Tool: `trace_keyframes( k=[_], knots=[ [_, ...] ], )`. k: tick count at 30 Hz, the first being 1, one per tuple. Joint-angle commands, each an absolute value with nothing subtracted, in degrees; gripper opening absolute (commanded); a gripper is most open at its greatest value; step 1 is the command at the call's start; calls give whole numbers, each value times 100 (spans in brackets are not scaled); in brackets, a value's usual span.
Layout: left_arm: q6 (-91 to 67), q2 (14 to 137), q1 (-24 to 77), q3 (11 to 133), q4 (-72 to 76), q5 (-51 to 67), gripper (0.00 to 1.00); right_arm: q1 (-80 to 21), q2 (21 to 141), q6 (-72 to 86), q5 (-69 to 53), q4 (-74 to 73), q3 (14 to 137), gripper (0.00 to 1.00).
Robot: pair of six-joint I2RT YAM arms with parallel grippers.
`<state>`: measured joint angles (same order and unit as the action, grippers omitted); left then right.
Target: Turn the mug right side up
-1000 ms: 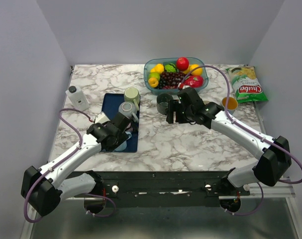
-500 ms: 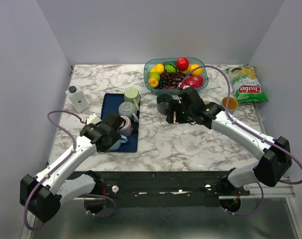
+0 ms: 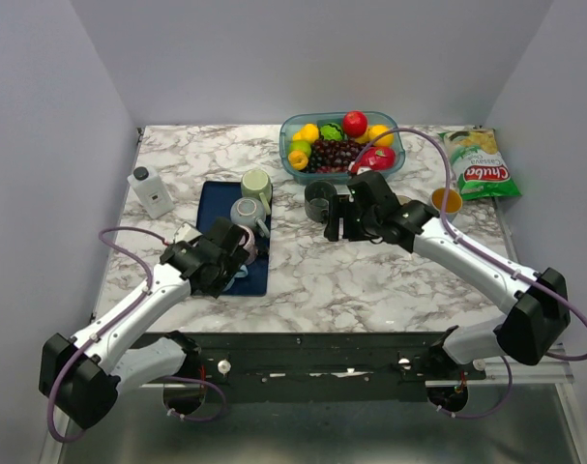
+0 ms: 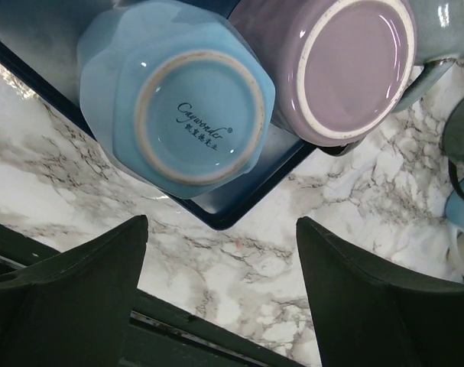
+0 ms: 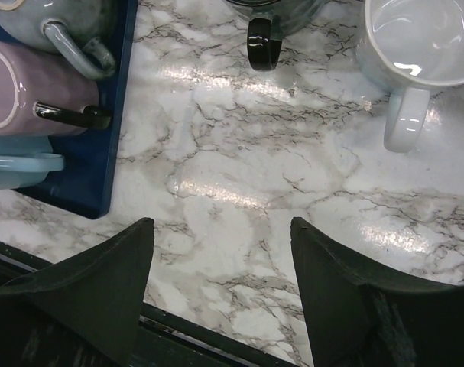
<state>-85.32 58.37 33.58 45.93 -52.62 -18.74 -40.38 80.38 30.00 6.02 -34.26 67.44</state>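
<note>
Left wrist view — left claw (image 4: 220, 229), spread and empty, has resettled above the inverted blue mug (image 4: 187, 107); grasp pending.

A white counter (image 3: 370, 280) veined with grey marble fills the middle, boxed in by a plain pale back wall (image 3: 312, 58), a left wall (image 3: 42, 174) and a right wall (image 3: 554, 106) of the same lavender-grey. Soft, even light leaves faint glare on the stone. A black rail (image 3: 322, 353) runs along the near edge, with a grey metal surface (image 3: 322, 435) below it.
</note>
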Motion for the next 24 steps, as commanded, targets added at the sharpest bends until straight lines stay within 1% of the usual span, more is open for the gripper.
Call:
trace_keyframes(
  k=[1,5,9,14,21,22,24],
  knots=[
    [-9957,6143,3489,5044,-5756,-2346,87,-4008,7683,3023,483,-3393,6522,79],
    [-10344,6687,3507,5449,-6319,-2557,88,-4008,7480,3023,440,-3340,6294,79],
    [-10555,7223,3507,5669,-6311,-2619,89,-3999,7374,3032,404,-3296,6152,79],
    [-10801,7550,3516,5801,-6609,-2742,89,-3999,7304,3006,448,-3305,6108,79],
    [-10907,7515,3481,5547,-6469,-2936,85,-3990,7356,2997,431,-3305,6108,79],
    [-10907,7489,3463,5494,-6425,-2936,81,-3999,7356,2997,448,-3313,6100,79],
    [-10811,7410,3428,5319,-6241,-2927,79,-3990,7348,2997,457,-3313,6100,79]
  ],
)
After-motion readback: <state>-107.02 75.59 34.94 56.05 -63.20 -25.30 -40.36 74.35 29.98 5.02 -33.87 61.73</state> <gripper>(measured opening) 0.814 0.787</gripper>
